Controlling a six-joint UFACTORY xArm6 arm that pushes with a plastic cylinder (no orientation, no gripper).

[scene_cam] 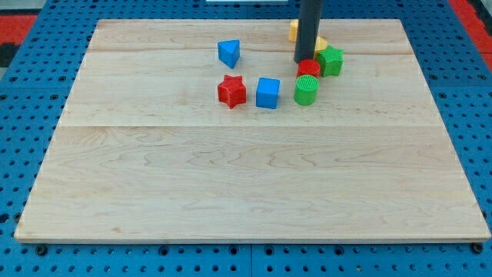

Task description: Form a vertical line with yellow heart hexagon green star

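Observation:
My tip (303,61) rests on the board near the view's top, just above and touching or nearly touching a red block (309,69). The rod hides most of two yellow pieces: one shows at its left edge (293,31) and one at its right edge (320,44). Their shapes cannot be made out. The green star (331,60) lies just right of my tip and of the red block. A green cylinder (306,90) stands right below the red block.
A blue cube (267,92) and a red star (231,91) lie left of the green cylinder. A blue triangular block (228,52) lies further up and left. The wooden board (231,185) sits on a blue perforated base.

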